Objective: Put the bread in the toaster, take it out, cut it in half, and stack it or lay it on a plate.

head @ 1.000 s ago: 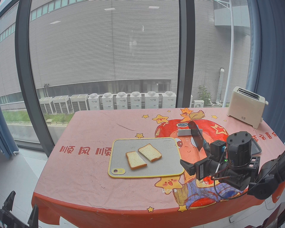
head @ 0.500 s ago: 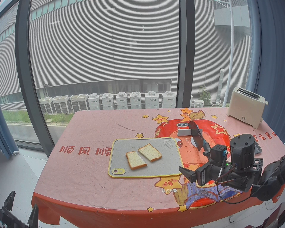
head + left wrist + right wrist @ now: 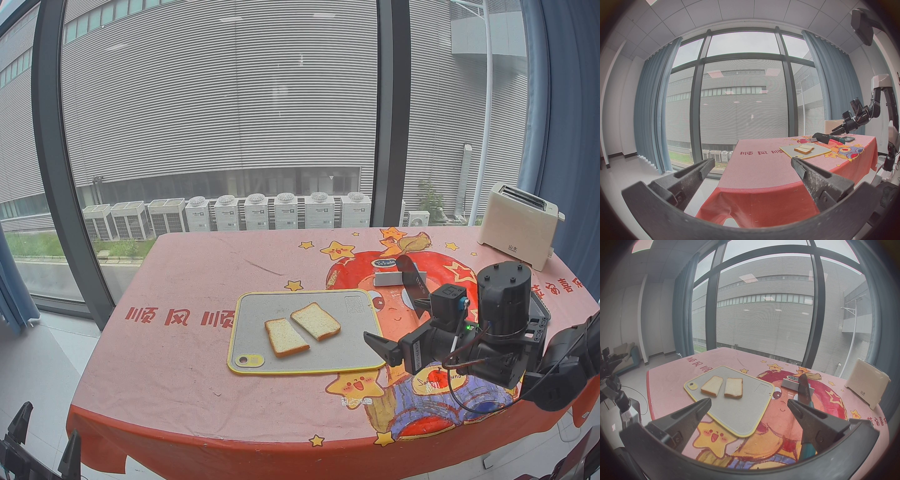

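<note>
I see two pale bread halves (image 3: pixel 286 337) lying flat, side by side, on the grey cutting board (image 3: pixel 350 350). The cream toaster (image 3: pixel 519 225) stands far right, its slots empty. The dark-bladed knife (image 3: pixel 412 284) stands between them.

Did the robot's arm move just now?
The right pincer, open and empty, slid a little left toward the grey yellow-rimmed cutting board. The two toasted bread halves, the black knife and the cream toaster stayed put.

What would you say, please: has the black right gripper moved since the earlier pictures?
Yes. In the head view the black right gripper has shifted left, toward the grey, yellow-rimmed cutting board; its leading fingertip now overlaps the board's right edge.
</note>
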